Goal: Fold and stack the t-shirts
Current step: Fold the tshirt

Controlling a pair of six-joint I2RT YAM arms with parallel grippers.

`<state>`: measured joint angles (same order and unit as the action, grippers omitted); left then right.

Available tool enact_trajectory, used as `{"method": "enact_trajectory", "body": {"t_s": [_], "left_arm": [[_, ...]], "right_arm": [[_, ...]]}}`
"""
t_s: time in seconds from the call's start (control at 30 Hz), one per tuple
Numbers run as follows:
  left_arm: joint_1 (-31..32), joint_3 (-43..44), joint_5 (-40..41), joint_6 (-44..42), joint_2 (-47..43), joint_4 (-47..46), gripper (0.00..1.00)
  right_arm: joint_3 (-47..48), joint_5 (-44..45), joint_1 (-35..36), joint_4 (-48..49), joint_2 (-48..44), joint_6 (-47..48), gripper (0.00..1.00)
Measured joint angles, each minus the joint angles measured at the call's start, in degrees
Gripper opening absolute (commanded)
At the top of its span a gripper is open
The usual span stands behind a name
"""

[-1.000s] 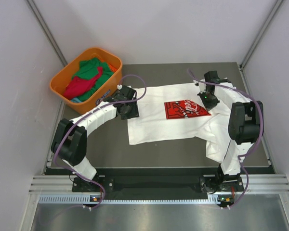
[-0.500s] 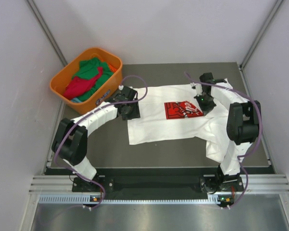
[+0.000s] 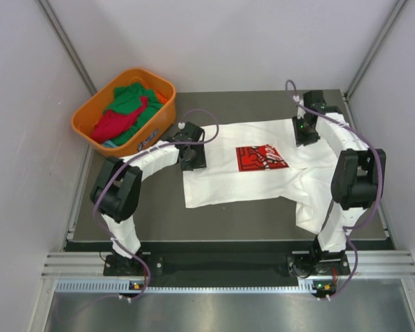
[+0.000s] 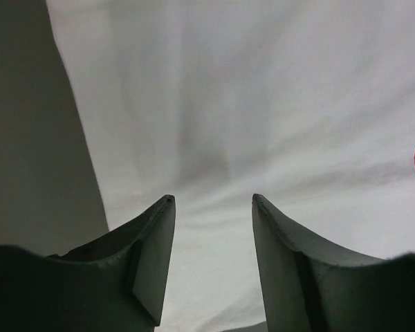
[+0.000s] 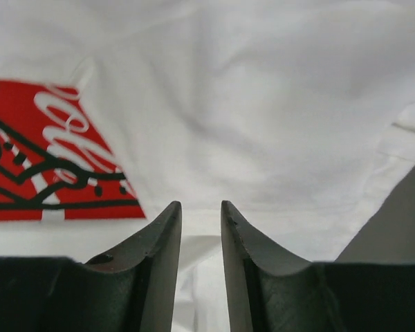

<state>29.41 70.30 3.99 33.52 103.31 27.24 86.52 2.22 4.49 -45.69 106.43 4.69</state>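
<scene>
Left tool (image 4: 213,200) wide over white t-shirt (image 4: 263,104); basket (image 3: 86,128) only overhead

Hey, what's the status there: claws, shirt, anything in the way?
Left claw open over edge of white t-shirt. Right claw narrowly open beside red print, gripping nothing. Shirt only partly spread out, right part bunched. Nothing lying on it.

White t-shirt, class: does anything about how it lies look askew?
Yes. The white t-shirt is not spread square: its near right part trails bunched beside the right arm, so the outline is lopsided.
</scene>
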Motion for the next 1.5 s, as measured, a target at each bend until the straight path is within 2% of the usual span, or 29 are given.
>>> {"method": "enact_trajectory", "body": {"t_s": [0.2, 0.27, 0.43, 0.67, 0.83, 0.93, 1.07, 1.5], "left_arm": [[0.00, 6.45, 1.31, -0.44, 7.30, -1.38, 0.53], [0.00, 7.02, 1.90, -0.48, 8.83, -1.75, 0.52], [0.13, 7.50, 3.96, -0.46, 9.90, -2.38, 0.52], [0.74, 9.55, 7.80, -0.46, 11.63, -1.70, 0.52], [0.81, 10.82, 11.47, -0.52, 12.76, -1.49, 0.52], [0.83, 11.89, 13.90, -0.55, 13.68, -1.16, 0.52], [0.83, 13.92, 15.56, -0.46, 15.04, -0.04, 0.52], [0.42, 25.14, 18.64, -0.96, 22.05, 3.69, 0.52]], "right_arm": [[2.58, 3.45, -6.16, 10.25, 1.03, -5.60, 0.39], [4.98, 3.78, -8.28, 12.13, 2.89, -7.23, 0.46], [10.21, 3.34, -14.14, 16.76, 9.18, -9.49, 0.48], [19.43, -5.38, -20.41, 17.92, 21.05, -9.75, 0.51], [25.14, -14.93, -22.53, 19.04, 28.24, -9.81, 0.42], [28.74, -18.25, -23.06, 19.17, 31.80, -10.32, 0.18], [34.03, -18.91, -23.17, 18.88, 34.91, -11.72, 0.01], [39.69, -10.93, -24.06, 15.19, 37.42, -17.03, 0.00]]}}
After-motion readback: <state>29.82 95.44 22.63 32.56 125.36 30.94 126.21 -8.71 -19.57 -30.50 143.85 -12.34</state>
